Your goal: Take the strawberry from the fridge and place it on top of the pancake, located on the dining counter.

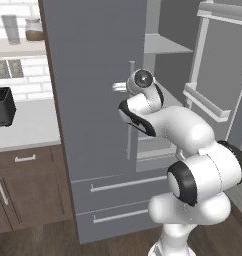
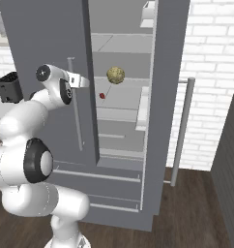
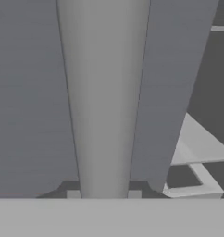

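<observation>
Strawberry point(image 2: 102, 96): small and red on a middle fridge shelf, just below and left of the lumpy yellowish ball point(image 2: 116, 75); untouched, well inside the opening.
Fridge point(image 1: 93, 90): right door swung wide, left door standing slightly ajar, so the shelves show through the open right side.
Gripper point(image 2: 82, 81): at the left door's bar handle point(image 2: 75, 116), near its top; in the hand view the bar rises between the two finger tips point(image 3: 73, 194), so the jaws look set around it, though whether they clench it I cannot tell.
Step, as I judge: pulling the left door wider, since it blocks a straight reach to the berry.
Toaster point(image 1: 2, 106): on the wall counter, clear of the work.
</observation>
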Robot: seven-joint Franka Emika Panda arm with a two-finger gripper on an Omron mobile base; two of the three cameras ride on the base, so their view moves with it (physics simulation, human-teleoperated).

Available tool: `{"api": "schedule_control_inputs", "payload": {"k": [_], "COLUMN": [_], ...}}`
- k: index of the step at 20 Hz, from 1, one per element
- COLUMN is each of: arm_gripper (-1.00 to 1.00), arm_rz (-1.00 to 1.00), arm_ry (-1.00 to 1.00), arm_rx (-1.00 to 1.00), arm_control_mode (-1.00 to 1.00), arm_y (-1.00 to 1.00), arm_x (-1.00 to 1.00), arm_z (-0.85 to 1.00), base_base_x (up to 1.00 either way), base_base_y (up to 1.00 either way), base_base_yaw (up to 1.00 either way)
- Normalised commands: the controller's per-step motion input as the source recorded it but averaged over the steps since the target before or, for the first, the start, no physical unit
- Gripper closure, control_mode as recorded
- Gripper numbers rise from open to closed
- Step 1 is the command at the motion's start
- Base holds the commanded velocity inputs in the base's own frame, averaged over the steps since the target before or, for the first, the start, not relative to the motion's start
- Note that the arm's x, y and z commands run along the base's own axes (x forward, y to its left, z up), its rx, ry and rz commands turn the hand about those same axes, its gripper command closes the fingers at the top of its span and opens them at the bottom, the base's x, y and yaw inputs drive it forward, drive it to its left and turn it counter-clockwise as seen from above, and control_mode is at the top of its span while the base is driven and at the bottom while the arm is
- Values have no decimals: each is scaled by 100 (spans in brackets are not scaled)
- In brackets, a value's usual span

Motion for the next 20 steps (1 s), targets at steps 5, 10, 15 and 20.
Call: {"api": "schedule_control_inputs", "payload": {"k": [5, 10, 15, 20], "arm_gripper": [100, 100, 100, 100], "arm_rz": [-20, -22, -18, -19], "arm_ry": [0, 10, 13, 11], "arm_rx": [-2, -4, 0, -2], "arm_control_mode": [-100, -100, -100, -100], "arm_y": [32, 65, 57, 55], "arm_x": [-79, -57, -61, -45], "arm_z": [-4, -5, -1, -17], "base_base_x": [0, 0, 0, 0], "base_base_y": [0, 0, 0, 0], "base_base_yaw": [0, 0, 0, 0]}}
